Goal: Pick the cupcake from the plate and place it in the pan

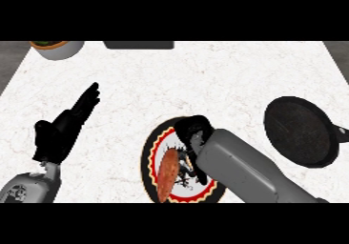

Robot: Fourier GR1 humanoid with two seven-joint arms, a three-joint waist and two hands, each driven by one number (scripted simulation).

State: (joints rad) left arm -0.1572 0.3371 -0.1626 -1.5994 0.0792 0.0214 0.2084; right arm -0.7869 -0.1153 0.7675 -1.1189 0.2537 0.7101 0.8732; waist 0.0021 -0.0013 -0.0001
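One plate [150, 157], one cupcake [167, 174], one pan [301, 131], two hands

A white, faintly veined marble counter [205, 81] is filling nearly the whole view, narrowing toward the far edge. Grey floor [8, 57] is showing beyond its left and right sides at the top corners. At the far left corner a pale bowl [59, 49] with a brown and green filling is sitting on the counter, cut off by the view's upper edge, while a dark flat box [138, 45] is lying along the far edge just right of it, and even light is falling across the stone with no hard shadows.
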